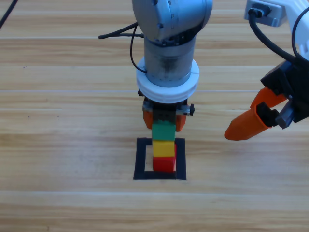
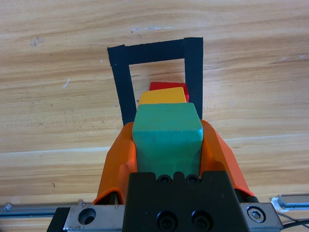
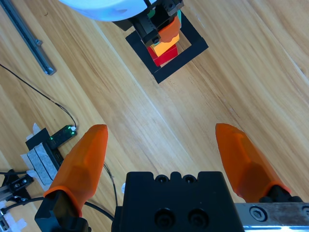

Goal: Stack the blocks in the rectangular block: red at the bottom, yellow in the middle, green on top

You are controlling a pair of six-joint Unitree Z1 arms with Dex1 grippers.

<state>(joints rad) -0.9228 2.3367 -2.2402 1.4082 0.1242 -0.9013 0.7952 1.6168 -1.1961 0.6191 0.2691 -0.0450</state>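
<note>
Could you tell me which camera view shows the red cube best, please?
The high view: the red cube shows a full face inside the tape square, under the yellow cube. The left wrist view shows only a sliver behind yellow; the right wrist view shows it far off, partly hidden by the left gripper.

The left arm (image 1: 171, 29) is a thick cylinder of smooth grey metal, glossy along its upper housing. Thin black cables (image 1: 120, 35) run beside it. Its end effector (image 2: 166, 145) has two orange jaws, smooth and rounded like cones, fixed to a black boxy body (image 2: 176, 203) with recessed round screws. A silver plate with a hex bolt (image 2: 254, 213) runs across its base.

The right arm (image 1: 299, 24) has a white shell with a grey plug and a thick black cable (image 1: 270, 41). Its end effector (image 3: 166, 159) has the same tapering orange jaws on a black body (image 3: 169, 203) with four dark screws.
</note>
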